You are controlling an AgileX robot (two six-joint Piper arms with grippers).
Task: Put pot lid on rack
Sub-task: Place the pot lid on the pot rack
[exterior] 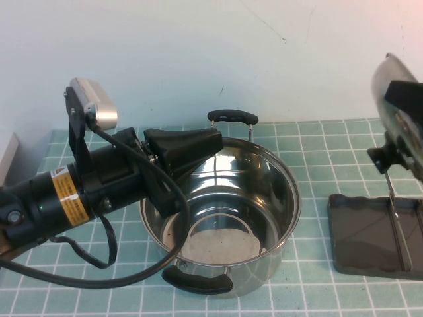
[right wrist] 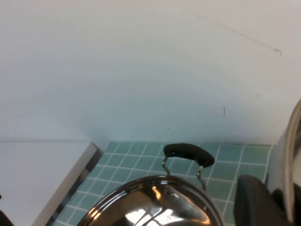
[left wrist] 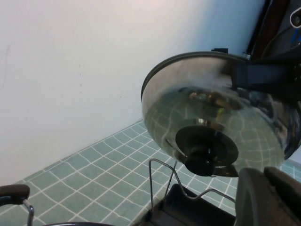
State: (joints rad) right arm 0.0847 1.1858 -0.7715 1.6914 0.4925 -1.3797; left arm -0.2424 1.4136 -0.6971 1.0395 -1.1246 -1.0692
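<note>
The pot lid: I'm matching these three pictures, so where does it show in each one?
High view: the pot lid is at the right edge, tilted on edge above the rack, held by the right gripper.
Left wrist view: centre-right, knob facing the camera.
Right wrist view: only its rim, at the right edge.
Shared landmark: the pot's far black handle.

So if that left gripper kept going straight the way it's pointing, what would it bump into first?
Probably the pot lid, held by the right gripper above the rack. The left gripper hovers over the open pot, aimed that way, though depth is uncertain.
</note>
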